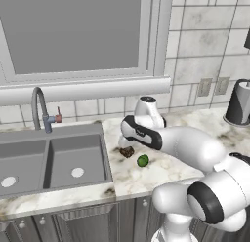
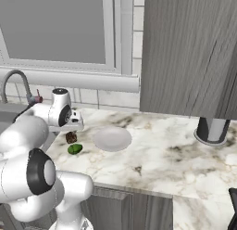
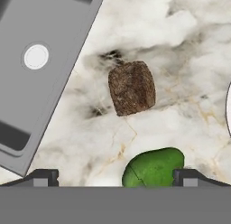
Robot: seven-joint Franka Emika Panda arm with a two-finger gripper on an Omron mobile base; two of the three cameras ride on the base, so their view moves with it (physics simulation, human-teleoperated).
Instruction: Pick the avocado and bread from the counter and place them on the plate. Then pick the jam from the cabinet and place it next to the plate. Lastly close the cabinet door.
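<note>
Avocado [image 3: 153,168] and bread [image 3: 131,88] both resting on tabletop [image 2: 176,159], near each other but apart, between sink and plate.

Tabletop: white marble look with brown and grey veining, running along tiled wall below window [image 1: 78,31].

Cabinet [image 2: 190,53]: dark grey wood grain, hanging above right part of tabletop in right base view; door position not discernible.

Sink [image 1: 53,160]: grey, double basin, set into tabletop left of the food items; curved faucet [image 1: 40,107] behind it.

Plate [image 2: 112,138]: white, round, shallow, lying flat on tabletop just right of avocado and bread, nothing on it.

Dark cylindrical container [image 2: 212,130]: standing on tabletop far right, well apart from plate.

Hand [image 3: 115,177]: released, fingers spread wide, nothing gripped; positioned above tabletop over the two food items, looking down. Avocado seen between the fingertips [image 3: 45,177] at lower edge of hand view, nearer one tip; contact not discernible.

Bread: dark brown, rough, blocky lump, beyond avocado in hand view.

Avocado: glossy green, about as big as the bread.
</note>
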